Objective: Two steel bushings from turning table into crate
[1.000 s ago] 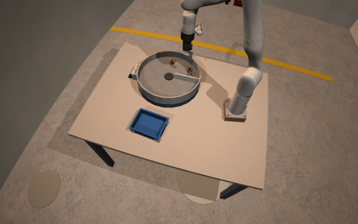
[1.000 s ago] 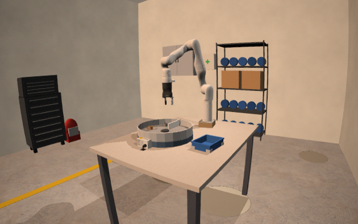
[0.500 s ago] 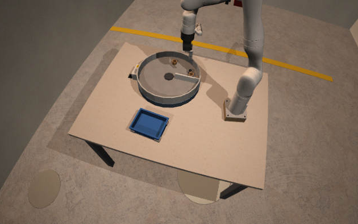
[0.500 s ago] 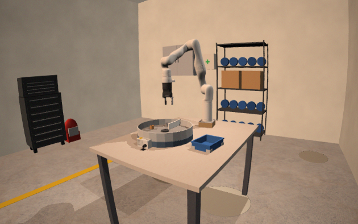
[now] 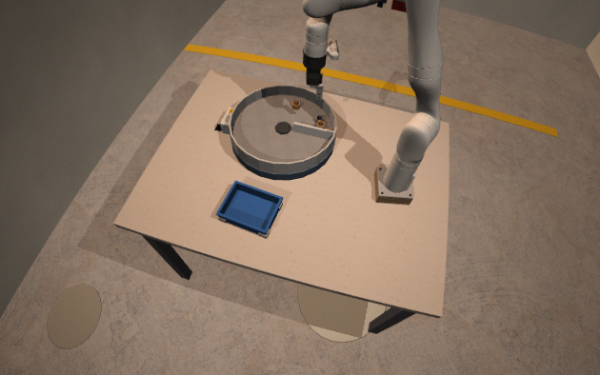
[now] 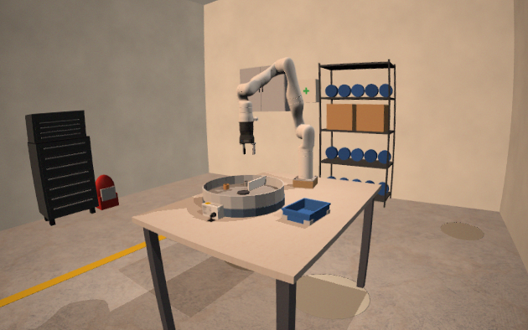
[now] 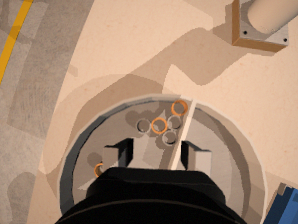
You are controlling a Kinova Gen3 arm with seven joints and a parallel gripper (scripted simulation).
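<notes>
Pale tabletop [image 5: 348, 228] [image 6: 230, 243] [image 7: 115, 50], bushings [image 5: 296, 105] [image 6: 225, 187] [image 7: 159, 125] on turning table [image 5: 271, 167] [image 6: 260, 203] [image 7: 255, 150], bare blue crate [image 5: 250, 208] [image 6: 306, 210] [image 7: 286, 210], gripper [image 5: 316, 90] [image 6: 249, 150] [image 7: 157, 149] above, fingers spread, grasping nothing

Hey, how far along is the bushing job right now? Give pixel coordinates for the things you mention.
Nothing looks delivered: the blue crate [image 5: 250, 209] [image 6: 306, 210] holds no bushings. Nothing is in hand; the gripper [image 6: 249, 150] [image 7: 157, 149] is open above the turning table [image 5: 281, 167] [image 6: 243, 203] [image 7: 255, 165]. Left: move three steel bushings, three grey rings visible by wrist view, into the crate, then let go.
</notes>
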